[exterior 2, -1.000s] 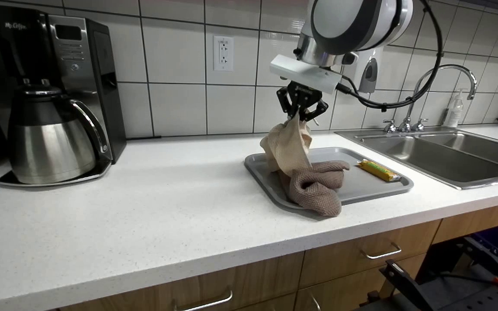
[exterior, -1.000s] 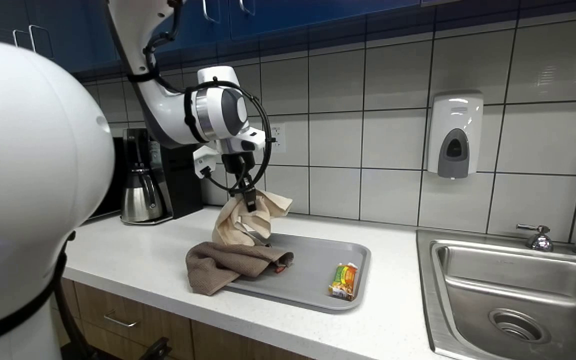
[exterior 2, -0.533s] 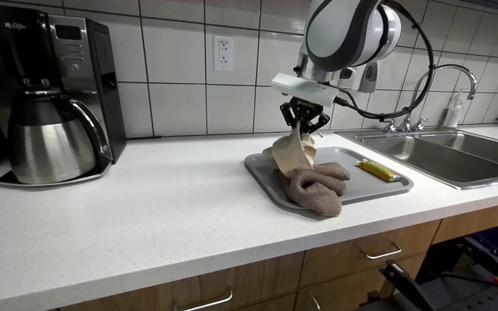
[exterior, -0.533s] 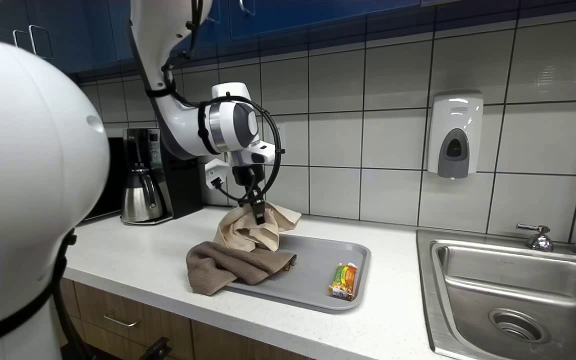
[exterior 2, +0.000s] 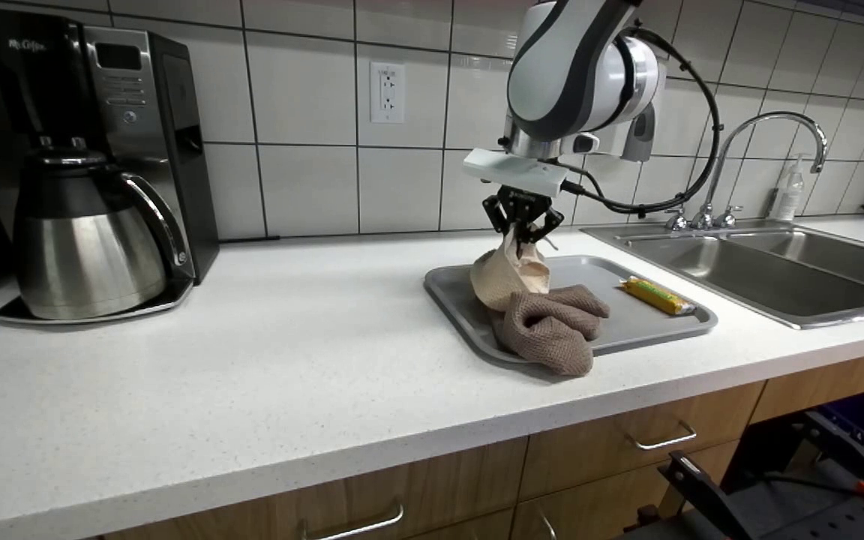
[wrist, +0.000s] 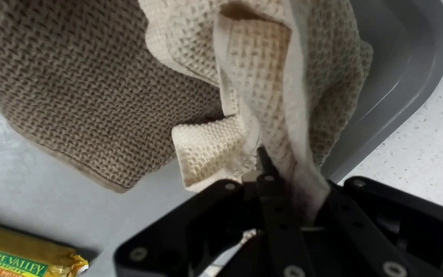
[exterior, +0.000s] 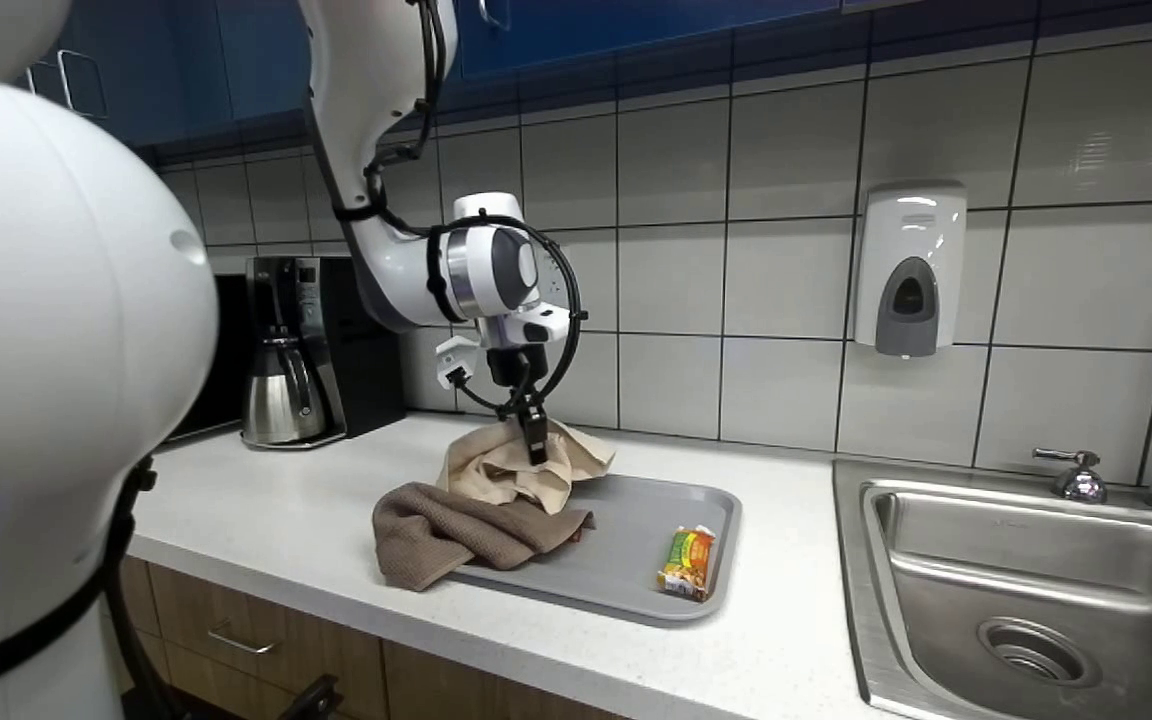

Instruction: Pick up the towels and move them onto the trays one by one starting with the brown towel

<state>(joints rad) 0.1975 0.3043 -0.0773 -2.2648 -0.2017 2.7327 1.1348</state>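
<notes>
The brown towel [exterior: 476,530] lies partly on the grey tray [exterior: 636,530], draped over its rim; 1 of 2 looks done; the end effector [exterior: 537,455] pinches the tan towel [exterior 2: 505,279] over the tray; its release seems left.

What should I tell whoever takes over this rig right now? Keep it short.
End effector: shut on the tan towel, holding it bunched over the grey tray.
Towels: the brown towel lies on the tray, one end over the rim; the tan one is next to it. Whether the tan one's lower folds rest on the tray is unclear.
Also on the tray: a snack bar.
Done: brown towel placed.
Left: tan towel not yet released; probably settle it, open, then back away.
</notes>
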